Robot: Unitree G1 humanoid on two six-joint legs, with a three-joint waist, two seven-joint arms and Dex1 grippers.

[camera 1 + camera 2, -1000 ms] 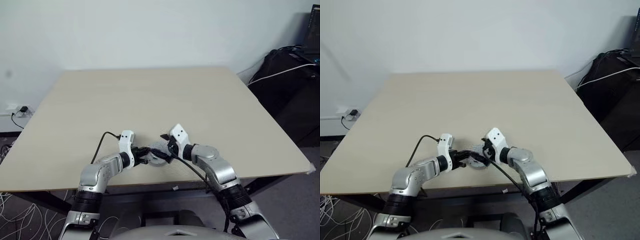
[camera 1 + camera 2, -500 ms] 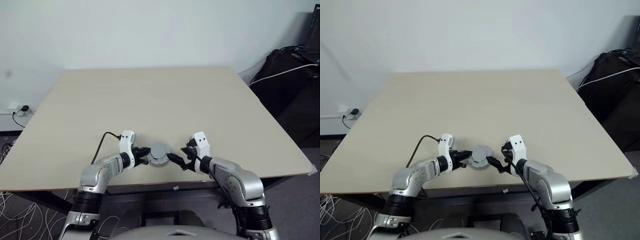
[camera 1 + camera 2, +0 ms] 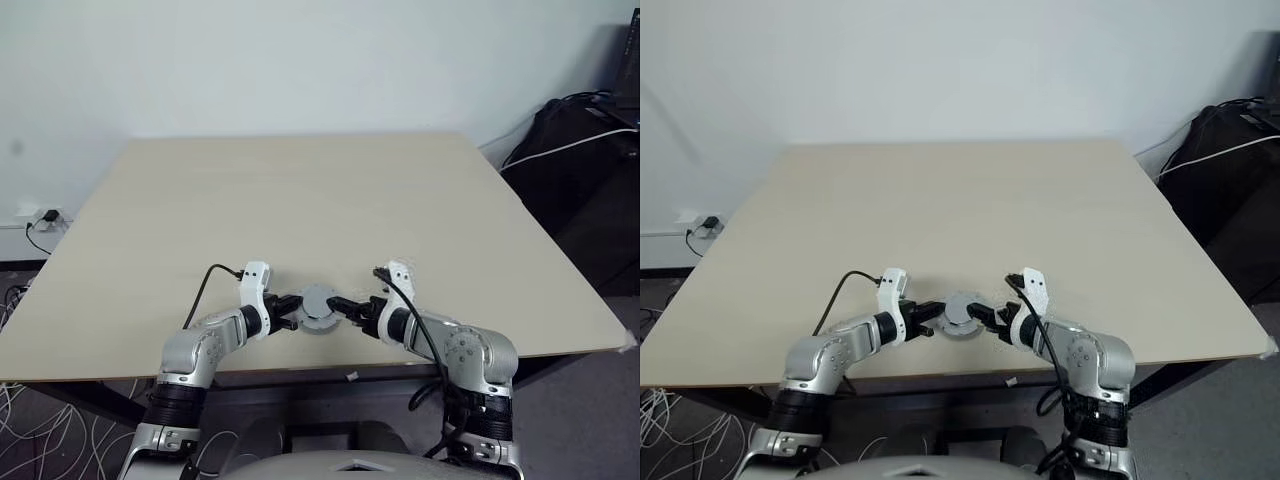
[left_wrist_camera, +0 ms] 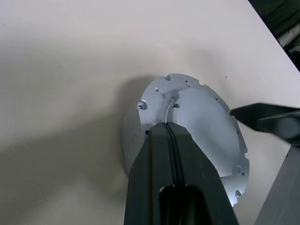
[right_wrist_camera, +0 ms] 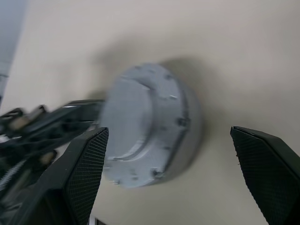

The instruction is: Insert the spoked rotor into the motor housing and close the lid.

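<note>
Near the desk's (image 3: pixel 300 200) front edge sits the lid (image 3: pixel 318 301), covering the motor housing (image 5: pixel 187 126). My left claw (image 3: pixel 286 308) rests clenched against its rim; my right claw (image 3: pixel 345 307) gapes released just beside it.

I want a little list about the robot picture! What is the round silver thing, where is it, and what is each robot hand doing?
Round thing: the lid, a silver-grey disc covering the motor housing
Where: on the table, near its front edge, between the two hands
Left gripper: fingers shut, tips resting on the lid
Right gripper: fingers wide open, on either side of the assembly, not gripping it
Rotor: hidden; cannot tell
</note>
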